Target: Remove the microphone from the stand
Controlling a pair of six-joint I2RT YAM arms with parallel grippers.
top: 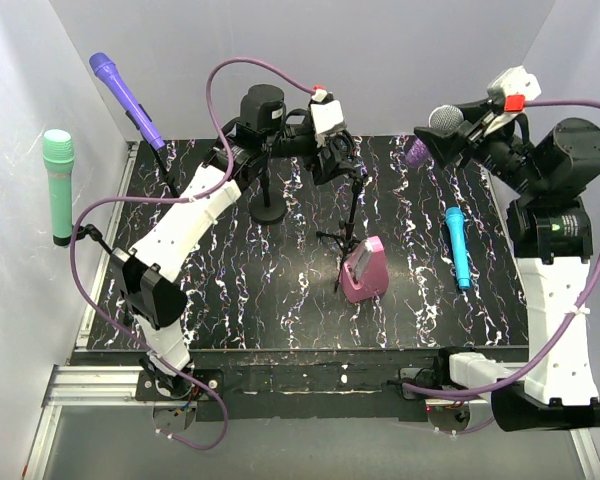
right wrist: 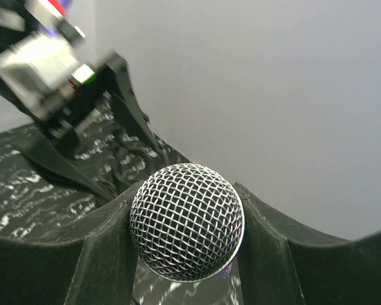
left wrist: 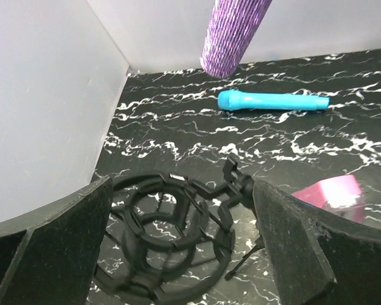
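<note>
The purple microphone (top: pixel 420 148) with a silver mesh head (right wrist: pixel 187 221) is held in the air by my right gripper (top: pixel 450 135), which is shut on it just below the head. Its purple body also shows at the top of the left wrist view (left wrist: pixel 232 32). It is clear of the stand. The small black tripod stand (top: pixel 348 238) has an empty ring-shaped shock mount (left wrist: pixel 165 222). My left gripper (left wrist: pixel 178 254) is open, its fingers (left wrist: pixel 292 241) on either side of the mount; the right finger is close to the mount's pivot knob.
A cyan microphone (top: pixel 458 245) lies on the marbled table at right. A pink box (top: pixel 365 270) stands by the tripod. A black round-base stand (top: pixel 268 205) is at the back. A green microphone (top: pixel 58 180) and a violet one (top: pixel 125 95) sit on stands at left.
</note>
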